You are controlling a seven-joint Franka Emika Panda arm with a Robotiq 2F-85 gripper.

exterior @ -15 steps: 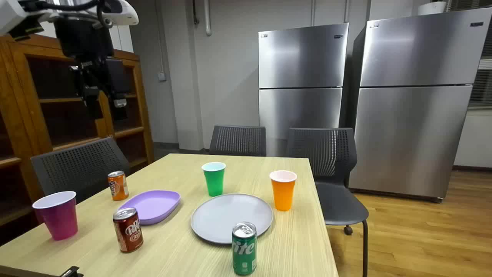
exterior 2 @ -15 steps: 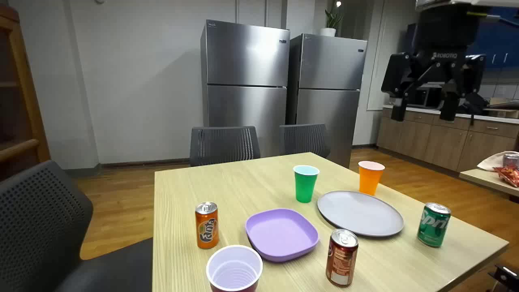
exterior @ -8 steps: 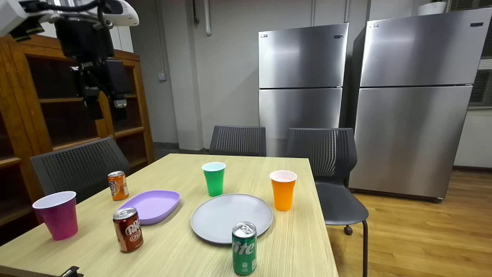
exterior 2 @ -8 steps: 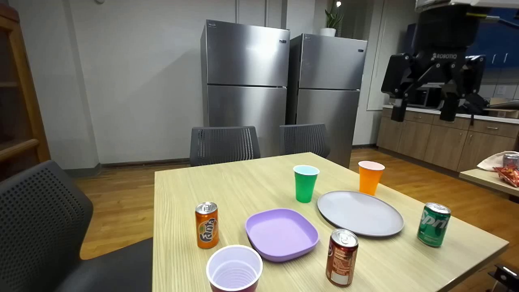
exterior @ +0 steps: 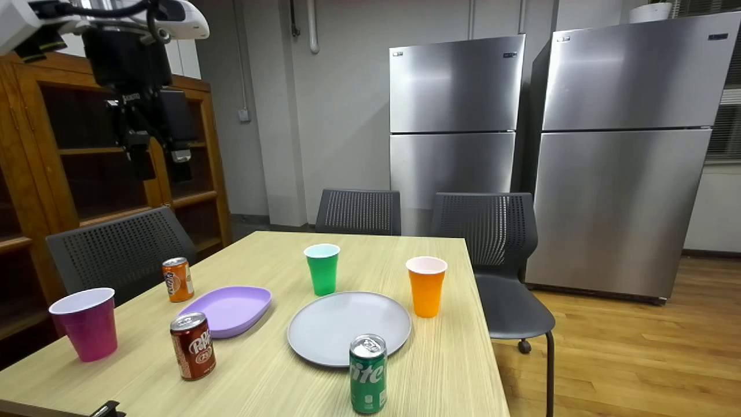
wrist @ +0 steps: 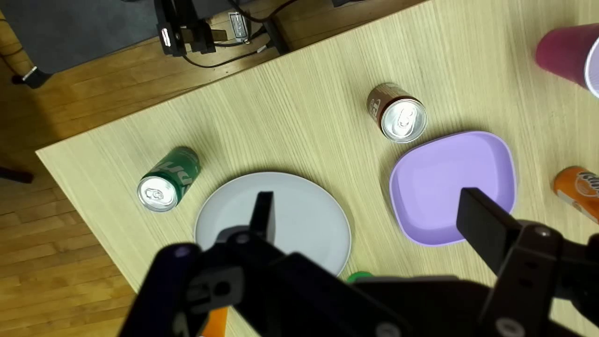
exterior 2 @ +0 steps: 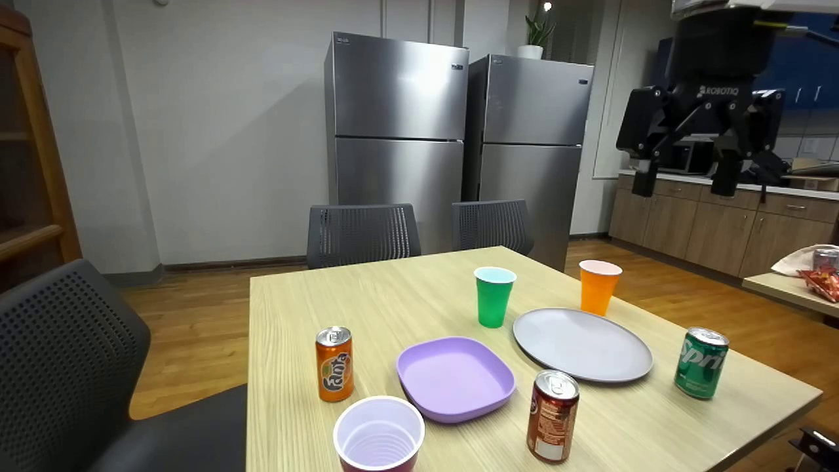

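My gripper [wrist: 367, 199] hangs high above the table, its black fingers spread wide with nothing between them. In the wrist view one finger overlaps the round grey plate [wrist: 304, 215], the other the purple square dish [wrist: 449, 182]. A Dr Pepper can [wrist: 386, 100] stands beside the dish and a Sprite can [wrist: 175, 168] near the plate. At the right edge are the magenta cup [wrist: 564, 56] and the Fanta can [wrist: 578, 189]. Behind the plate, in an exterior view, stand a green cup [exterior 2: 493, 303] and an orange cup [exterior 2: 596, 292]; my gripper mostly hides both in the wrist view.
The light wooden table [exterior: 278, 260] has dark chairs [exterior: 359, 211] around it. Two steel fridges [exterior: 451, 139] and a wooden cabinet [exterior: 35, 116] stand behind. In an exterior view a side table [exterior 2: 786, 292] at the right holds a red snack bag [exterior 2: 819, 285].
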